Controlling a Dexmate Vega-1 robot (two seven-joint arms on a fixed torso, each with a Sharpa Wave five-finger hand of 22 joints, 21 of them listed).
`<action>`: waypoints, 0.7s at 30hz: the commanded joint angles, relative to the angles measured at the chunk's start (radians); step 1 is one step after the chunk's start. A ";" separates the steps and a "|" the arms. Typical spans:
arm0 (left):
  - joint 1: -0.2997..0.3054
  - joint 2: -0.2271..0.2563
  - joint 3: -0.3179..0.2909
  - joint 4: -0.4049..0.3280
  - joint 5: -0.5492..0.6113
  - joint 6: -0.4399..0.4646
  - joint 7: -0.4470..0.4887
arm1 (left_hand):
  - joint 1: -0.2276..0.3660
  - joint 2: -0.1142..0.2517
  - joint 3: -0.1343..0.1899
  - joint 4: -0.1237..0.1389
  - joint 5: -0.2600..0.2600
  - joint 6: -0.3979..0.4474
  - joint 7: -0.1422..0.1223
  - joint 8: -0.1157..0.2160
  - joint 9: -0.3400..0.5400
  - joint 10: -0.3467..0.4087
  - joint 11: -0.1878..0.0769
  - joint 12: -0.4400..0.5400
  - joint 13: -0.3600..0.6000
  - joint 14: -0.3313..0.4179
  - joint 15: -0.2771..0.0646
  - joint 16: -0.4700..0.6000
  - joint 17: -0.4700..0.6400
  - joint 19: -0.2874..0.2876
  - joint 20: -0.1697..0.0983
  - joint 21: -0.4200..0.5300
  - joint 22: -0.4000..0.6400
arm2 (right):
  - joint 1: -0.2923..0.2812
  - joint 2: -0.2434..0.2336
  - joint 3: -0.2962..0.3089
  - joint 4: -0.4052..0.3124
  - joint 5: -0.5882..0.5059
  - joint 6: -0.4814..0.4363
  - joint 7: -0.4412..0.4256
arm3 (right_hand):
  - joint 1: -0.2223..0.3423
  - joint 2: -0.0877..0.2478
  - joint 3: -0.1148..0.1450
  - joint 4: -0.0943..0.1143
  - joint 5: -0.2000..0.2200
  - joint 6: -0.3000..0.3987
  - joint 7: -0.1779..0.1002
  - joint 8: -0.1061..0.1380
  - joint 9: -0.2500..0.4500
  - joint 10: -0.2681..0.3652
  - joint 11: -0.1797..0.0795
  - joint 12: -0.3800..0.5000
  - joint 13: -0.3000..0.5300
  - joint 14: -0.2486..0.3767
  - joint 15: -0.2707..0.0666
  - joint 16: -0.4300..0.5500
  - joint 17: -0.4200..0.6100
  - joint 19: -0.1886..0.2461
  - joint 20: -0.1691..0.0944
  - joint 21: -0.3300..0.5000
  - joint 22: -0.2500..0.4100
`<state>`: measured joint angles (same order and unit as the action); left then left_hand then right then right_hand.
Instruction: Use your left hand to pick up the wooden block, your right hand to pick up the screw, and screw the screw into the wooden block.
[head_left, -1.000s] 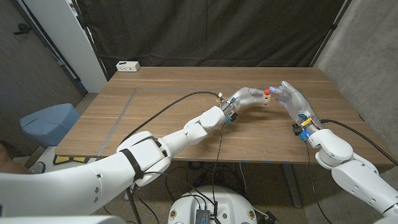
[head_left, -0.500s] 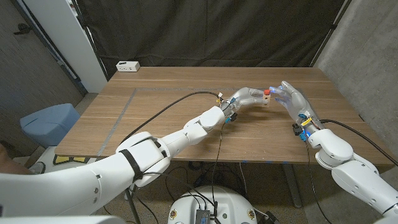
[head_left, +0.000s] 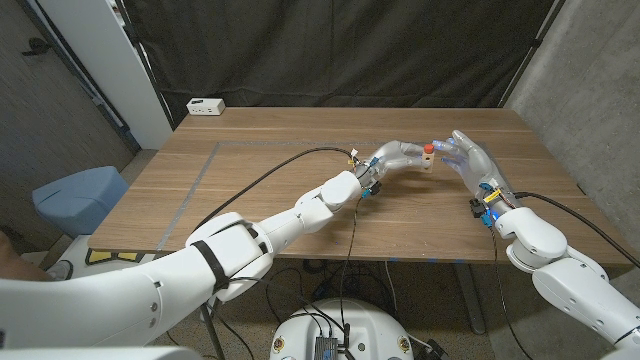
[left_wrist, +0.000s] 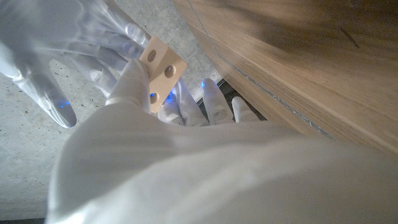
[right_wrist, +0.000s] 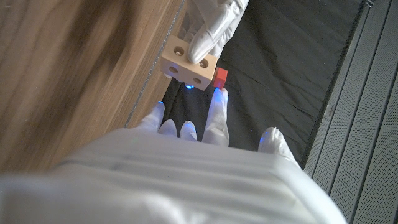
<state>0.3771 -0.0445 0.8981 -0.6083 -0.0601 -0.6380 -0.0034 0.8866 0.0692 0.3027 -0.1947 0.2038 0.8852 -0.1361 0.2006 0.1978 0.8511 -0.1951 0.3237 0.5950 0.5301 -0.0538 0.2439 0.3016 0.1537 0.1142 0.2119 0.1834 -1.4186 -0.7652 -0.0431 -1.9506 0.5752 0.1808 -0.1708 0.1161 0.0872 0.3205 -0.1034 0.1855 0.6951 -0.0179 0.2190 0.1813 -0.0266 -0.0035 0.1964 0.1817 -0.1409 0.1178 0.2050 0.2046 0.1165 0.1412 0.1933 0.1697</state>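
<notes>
My left hand (head_left: 396, 154) holds the wooden block (head_left: 430, 162) above the table's right middle. The block (left_wrist: 162, 65) is pale wood with round holes in its faces, and fingers of my left hand (right_wrist: 214, 28) wrap over the block (right_wrist: 189, 64). A red screw (head_left: 428, 149) sits on top of the block, its red head (right_wrist: 220, 77) next to the block's far side. My right hand (head_left: 463, 155) is open just right of the screw, one fingertip right under the red head. My right hand's fingers (left_wrist: 59, 50) spread beside the block.
A white power strip (head_left: 205, 106) lies at the table's far left corner. A blue bin (head_left: 78, 199) stands on the floor left of the table. Black cables (head_left: 260, 180) run along my left arm. A dark curtain hangs behind the table (head_left: 250, 200).
</notes>
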 joint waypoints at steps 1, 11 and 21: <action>-0.011 -0.012 0.000 0.027 -0.004 -0.009 -0.002 | -0.034 0.051 0.050 0.047 0.004 0.011 0.001 0.009 0.005 -0.005 0.001 0.028 0.004 0.001 -0.074 -0.003 0.003 0.004 0.007 0.003 0.006 | -0.002 0.002 0.002 -0.001 0.001 -0.006 -0.006 | -0.003 0.007 0.008 -0.003 0.010 0.015 0.000 0.005 0.003 0.003 0.004 0.009 0.002 0.004 0.000 0.010 0.001 0.007 -0.001 0.003 0.003; -0.025 -0.029 0.002 0.070 -0.011 -0.025 -0.010 | -0.034 0.051 0.050 0.047 0.004 0.010 0.001 0.009 0.005 -0.007 0.004 0.028 0.003 -0.001 -0.075 -0.004 0.002 0.004 0.007 0.003 0.006 | -0.005 0.003 0.006 -0.004 0.005 -0.008 -0.009 | -0.003 0.008 0.010 -0.003 0.010 0.031 0.010 0.006 0.003 0.015 0.008 0.011 0.002 0.011 -0.003 0.012 0.001 0.012 -0.002 0.004 0.003; -0.038 -0.042 0.004 0.103 -0.018 -0.035 -0.016 | -0.034 0.052 0.051 0.046 0.004 0.008 0.003 0.008 0.005 -0.006 0.002 0.029 0.003 -0.001 -0.073 -0.004 0.002 0.004 0.007 0.003 0.006 | -0.001 0.012 0.003 0.008 0.013 0.010 0.004 | -0.002 0.008 0.013 -0.004 0.011 0.056 0.017 0.008 0.004 0.044 0.014 0.017 0.002 0.021 -0.005 0.014 0.000 0.019 0.000 0.005 0.003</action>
<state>0.3532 -0.0709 0.8992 -0.5438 -0.0705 -0.6615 -0.0124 0.8866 0.0693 0.3027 -0.1948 0.2032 0.8850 -0.1359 0.2006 0.1981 0.8473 -0.1916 0.3249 0.5959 0.5301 -0.0537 0.2400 0.3017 0.1537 0.1142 0.2119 0.1834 -1.4221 -0.7606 -0.0390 -1.9526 0.5792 0.1757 -0.1777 0.1161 0.0872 0.3246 -0.1075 0.1927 0.7398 -0.0018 0.2190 0.1840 0.0041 0.0124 0.2079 0.1817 -0.1244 0.1156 0.2146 0.2047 0.1272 0.1413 0.1933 0.1696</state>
